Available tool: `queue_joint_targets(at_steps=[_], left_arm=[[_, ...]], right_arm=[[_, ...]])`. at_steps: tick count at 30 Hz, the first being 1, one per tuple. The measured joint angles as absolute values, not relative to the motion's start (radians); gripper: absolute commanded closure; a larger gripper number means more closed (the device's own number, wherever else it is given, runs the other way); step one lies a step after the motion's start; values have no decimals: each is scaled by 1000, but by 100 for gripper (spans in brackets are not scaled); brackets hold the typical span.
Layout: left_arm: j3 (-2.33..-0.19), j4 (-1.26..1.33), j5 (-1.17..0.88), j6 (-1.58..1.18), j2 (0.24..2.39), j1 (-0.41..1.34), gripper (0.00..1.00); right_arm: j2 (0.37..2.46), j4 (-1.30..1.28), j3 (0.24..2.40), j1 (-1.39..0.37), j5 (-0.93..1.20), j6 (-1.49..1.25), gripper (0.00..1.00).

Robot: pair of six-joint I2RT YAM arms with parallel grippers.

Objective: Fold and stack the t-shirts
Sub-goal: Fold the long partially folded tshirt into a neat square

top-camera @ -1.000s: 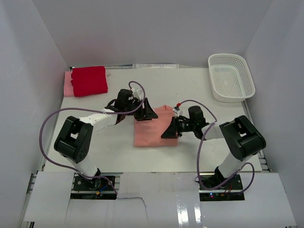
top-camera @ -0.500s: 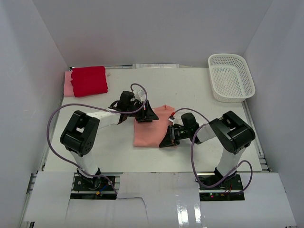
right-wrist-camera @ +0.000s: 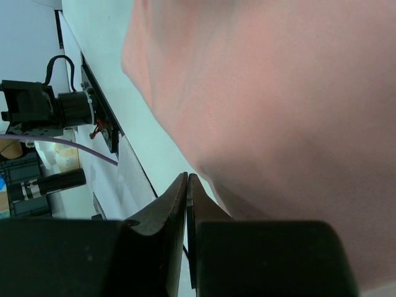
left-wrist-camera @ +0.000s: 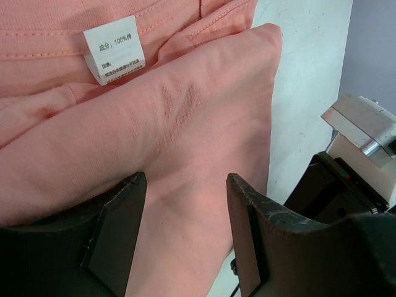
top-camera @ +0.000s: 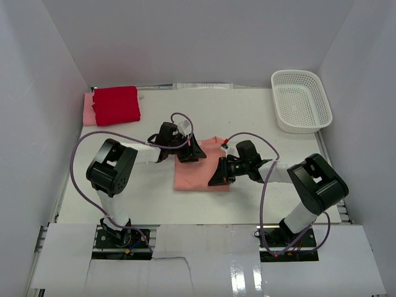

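White tabletop [top-camera: 247,117], pale grey walls [top-camera: 185,43]; salmon folded cloth t-shirt [top-camera: 195,173] bears white tag [left-wrist-camera: 114,49] reading "100%"; left gripper [left-wrist-camera: 185,185] gapes empty over it, right gripper [right-wrist-camera: 187,179] pinched closed at its edge

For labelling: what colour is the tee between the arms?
Plain salmon-pink; the tee shows best in the left wrist view.

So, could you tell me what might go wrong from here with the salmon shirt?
1. The left gripper stands open over the salmon t-shirt, holding nothing, so its loose top fold may slip open.
2. The right gripper is shut at the shirt's right edge with no cloth visibly gripped; a sweep could rumple the fold.
3. Both grippers sit close together over the shirt, so they might collide.
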State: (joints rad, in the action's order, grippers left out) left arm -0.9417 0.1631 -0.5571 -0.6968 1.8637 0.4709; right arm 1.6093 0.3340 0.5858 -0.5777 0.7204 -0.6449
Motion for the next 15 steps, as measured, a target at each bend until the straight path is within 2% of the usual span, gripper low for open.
queue_joint_targets(at_steps=[9, 15], left_arm=[[-907, 225, -562, -741, 1844, 471, 32], [-881, 153, -504, -741, 1650, 469, 27]], right_arm=[[1557, 233, 597, -578, 690, -615, 92], [1451, 137, 654, -578, 662, -575, 91]])
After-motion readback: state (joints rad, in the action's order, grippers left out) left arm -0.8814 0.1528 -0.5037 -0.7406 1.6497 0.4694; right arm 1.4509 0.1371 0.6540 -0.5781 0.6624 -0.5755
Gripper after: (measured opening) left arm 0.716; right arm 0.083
